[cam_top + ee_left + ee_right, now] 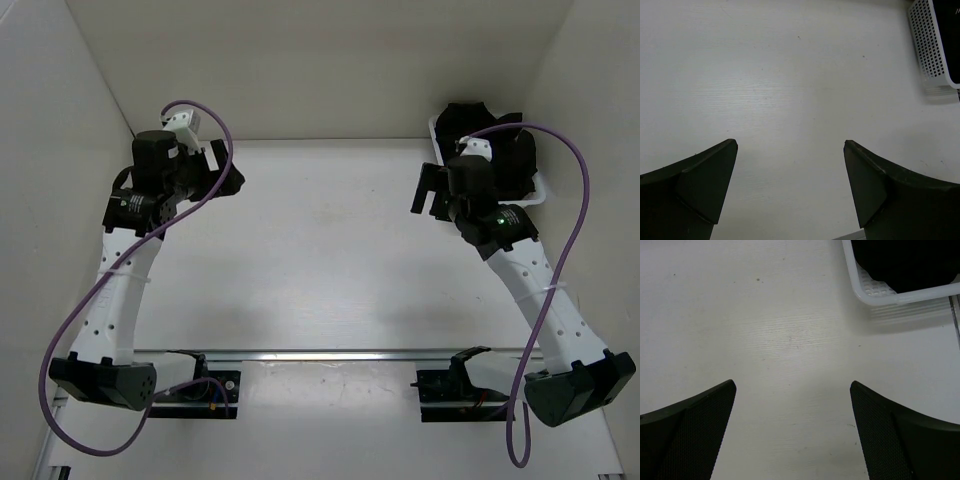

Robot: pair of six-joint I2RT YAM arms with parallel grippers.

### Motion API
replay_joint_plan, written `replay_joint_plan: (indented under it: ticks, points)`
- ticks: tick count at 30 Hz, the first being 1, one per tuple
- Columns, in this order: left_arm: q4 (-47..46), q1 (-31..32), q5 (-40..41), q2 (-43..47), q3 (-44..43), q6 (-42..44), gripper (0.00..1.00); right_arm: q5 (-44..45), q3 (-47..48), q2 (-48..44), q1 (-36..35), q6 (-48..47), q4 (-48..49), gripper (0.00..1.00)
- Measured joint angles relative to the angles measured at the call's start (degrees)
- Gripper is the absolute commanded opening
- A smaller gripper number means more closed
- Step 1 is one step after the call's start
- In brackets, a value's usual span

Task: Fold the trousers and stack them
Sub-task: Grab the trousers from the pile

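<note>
Trousers (505, 150) bunched in white basket (875, 299), long axis unclear; left tool (790, 143), right tool (792, 383) wide, empty.

Top external: fixed, high above and behind the arm bases. Looks down and forward, bases at 6 o'clock, back wall at 12. Far enough off to hold the whole table (320, 260).
Left wrist: on the left arm, looks down from well above the tabletop. Left gripper (790, 145) fills 7 and 5 o'clock. Basket (930, 45) clipped at 2 o'clock.
Right wrist: likewise high and down-facing. Right gripper (792, 384) at 7 and 5 o'clock, basket corner at 1 o'clock.
Shared: basket in all three views, at 2 o'clock from the top. Bare tabletop too.
</note>
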State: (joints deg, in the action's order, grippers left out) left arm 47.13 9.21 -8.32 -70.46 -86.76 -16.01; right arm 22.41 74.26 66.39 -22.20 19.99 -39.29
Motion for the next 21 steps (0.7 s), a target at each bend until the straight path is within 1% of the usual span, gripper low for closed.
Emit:
replay_joint_plan:
  ticks: [7, 10, 12, 13, 15, 17, 18, 19, 20, 21]
  points:
    - [0.0, 0.0, -0.1, -0.4, -0.1, -0.5, 1.00, 2.2, 0.1, 0.3, 0.0, 0.0, -0.1, 1.00]
    - [0.0, 0.0, -0.1, -0.4, -0.1, -0.5, 1.00, 4.1, 1.5, 2.2, 1.0, -0.5, -0.3, 1.00]
    - [0.0, 0.0, -0.1, -0.5, -0.1, -0.5, 1.00, 3.4, 4.0, 5.0, 4.2, -0.8, -0.8, 1.00]
    - [0.0, 0.0, -0.1, -0.6, -0.1, -0.5, 1.00, 2.8, 5.8, 6.8, 6.6, -0.7, -0.9, 0.98]
    - [0.0, 0.0, -0.2, -0.8, -0.1, -0.5, 1.00, 0.5, 10.2, 11.6, 13.0, -0.3, -1.0, 0.95]
    - [0.0, 0.0, -0.2, -1.4, -0.1, -0.5, 1.00, -1.8, 16.2, 17.7, 19.4, 0.5, -1.7, 0.85]
    - [0.0, 0.0, -0.2, -1.8, -0.1, -0.5, 1.00, -2.9, 19.8, 21.3, 22.1, 1.0, -2.0, 0.82]
    - [0.0, 0.0, -0.2, -2.3, -0.1, -0.5, 1.00, -3.8, 23.7, 25.1, 24.5, 1.6, -2.6, 0.84]
    - [0.0, 0.0, -0.3, -3.0, -0.1, -0.5, 1.00, -4.4, 27.6, 28.9, 26.2, 2.2, -3.4, 0.88]
    - [0.0, 0.0, -0.3, -3.8, -0.1, -0.5, 1.00, -5.1, 31.4, 32.7, 27.7, 2.7, -3.7, 0.95]
